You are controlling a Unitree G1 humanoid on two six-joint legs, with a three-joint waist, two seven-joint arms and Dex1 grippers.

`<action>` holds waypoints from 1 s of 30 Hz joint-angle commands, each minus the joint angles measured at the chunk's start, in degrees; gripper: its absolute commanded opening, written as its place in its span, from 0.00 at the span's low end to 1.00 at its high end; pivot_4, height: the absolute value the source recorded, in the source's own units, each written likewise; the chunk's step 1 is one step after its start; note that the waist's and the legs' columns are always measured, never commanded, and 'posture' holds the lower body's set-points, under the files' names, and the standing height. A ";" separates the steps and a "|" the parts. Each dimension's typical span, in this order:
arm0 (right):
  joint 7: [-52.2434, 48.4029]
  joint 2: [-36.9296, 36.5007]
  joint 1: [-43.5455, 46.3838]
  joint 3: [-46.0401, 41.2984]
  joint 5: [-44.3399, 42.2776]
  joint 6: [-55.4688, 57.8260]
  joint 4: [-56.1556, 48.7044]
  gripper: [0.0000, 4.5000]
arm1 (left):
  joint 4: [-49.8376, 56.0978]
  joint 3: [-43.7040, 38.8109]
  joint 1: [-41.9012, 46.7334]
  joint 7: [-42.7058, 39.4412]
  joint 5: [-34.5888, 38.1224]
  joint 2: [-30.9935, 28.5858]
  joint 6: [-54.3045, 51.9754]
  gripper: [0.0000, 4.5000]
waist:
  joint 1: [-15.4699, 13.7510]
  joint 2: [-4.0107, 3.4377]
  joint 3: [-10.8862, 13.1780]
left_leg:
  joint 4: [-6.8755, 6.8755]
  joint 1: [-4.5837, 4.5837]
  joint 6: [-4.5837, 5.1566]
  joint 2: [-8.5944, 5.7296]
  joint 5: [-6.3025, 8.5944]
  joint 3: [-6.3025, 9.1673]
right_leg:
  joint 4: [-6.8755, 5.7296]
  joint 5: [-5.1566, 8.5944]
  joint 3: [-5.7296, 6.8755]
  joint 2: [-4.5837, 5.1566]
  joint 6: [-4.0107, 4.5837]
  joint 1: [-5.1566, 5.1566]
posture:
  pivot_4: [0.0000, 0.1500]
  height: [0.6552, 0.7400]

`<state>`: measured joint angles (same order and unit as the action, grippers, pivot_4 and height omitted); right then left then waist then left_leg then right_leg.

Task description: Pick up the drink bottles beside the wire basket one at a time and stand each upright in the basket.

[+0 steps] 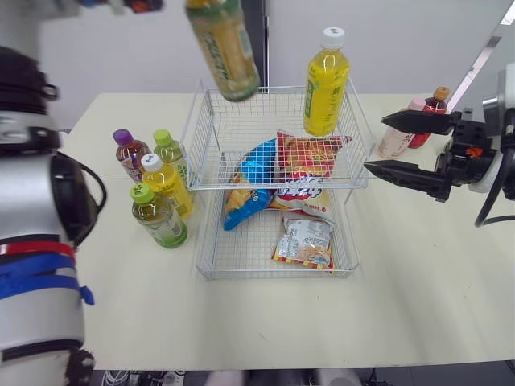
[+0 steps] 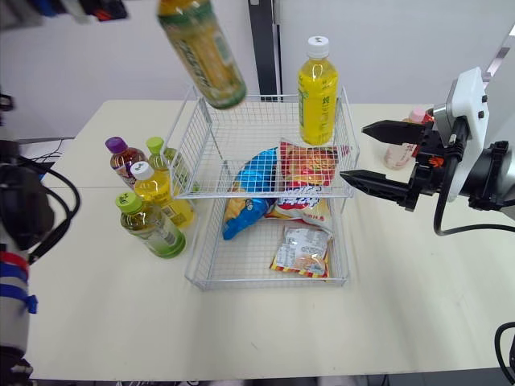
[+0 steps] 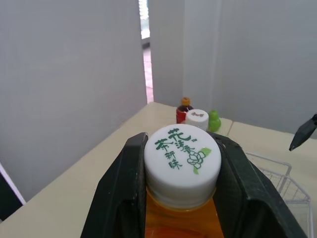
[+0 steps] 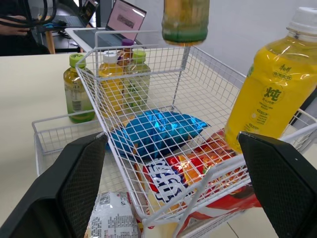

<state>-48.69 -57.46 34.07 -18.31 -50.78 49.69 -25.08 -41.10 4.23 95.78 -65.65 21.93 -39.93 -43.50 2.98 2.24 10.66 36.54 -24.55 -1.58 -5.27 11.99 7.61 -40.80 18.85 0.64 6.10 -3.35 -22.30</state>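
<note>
Between left jaws clamped on its cap (image 3: 182, 159), tea bottle (image 1: 224, 48) tilts. Straighten, then lower into wire basket (image 1: 211, 133) below. Right jaws apart.

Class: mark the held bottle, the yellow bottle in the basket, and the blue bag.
held bottle (image 1: 225, 52): left eye view, label.
yellow bottle (image 1: 327, 82): left eye view, body.
blue bag (image 1: 253, 170): left eye view, middle.

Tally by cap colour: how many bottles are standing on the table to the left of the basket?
Purple-cap bottle: 1
Green-cap bottles: 2
White-cap bottle: 1
Total: 4
Not counted: the tea bottle held by the left gripper.
</note>
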 commanded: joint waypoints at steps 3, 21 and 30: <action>1.71 -1.04 -0.58 -3.17 -1.00 -0.31 -2.22 1.00 | -2.57 -2.46 1.39 5.35 -2.81 5.66 6.55 0.30 | 0.29 0.01 0.00 | 0.17 -0.11 0.06 0.01 0.04 -0.01 | -0.02 0.00 0.01 0.00 0.00 -0.02 | 1.00 1.00; 6.10 -1.15 -0.83 -4.19 -1.25 -0.37 -2.61 1.00 | -18.34 -3.92 3.17 8.73 -8.73 15.93 16.44 0.30 | 0.04 0.08 0.05 | 0.37 -0.21 0.09 -0.05 0.06 0.00 | -0.06 -0.04 0.03 0.04 -0.09 -0.03 | 1.00 1.00; 7.14 -1.27 -1.33 -4.49 -2.02 -0.01 -3.41 1.00 | -21.52 -4.29 4.72 7.27 -10.51 16.99 19.47 0.57 | 0.01 0.08 0.05 | 0.39 -0.21 0.10 -0.06 0.06 -0.01 | -0.07 -0.06 0.04 0.04 -0.12 -0.02 | 1.00 1.00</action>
<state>-42.11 -57.71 32.42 -20.76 -52.14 49.93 -26.96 -63.52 1.56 97.98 -57.52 11.52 -22.62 -25.46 2.99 2.32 10.71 36.93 -24.76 -1.48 -5.33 12.05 7.60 -40.87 18.79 0.68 6.13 -3.47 -22.32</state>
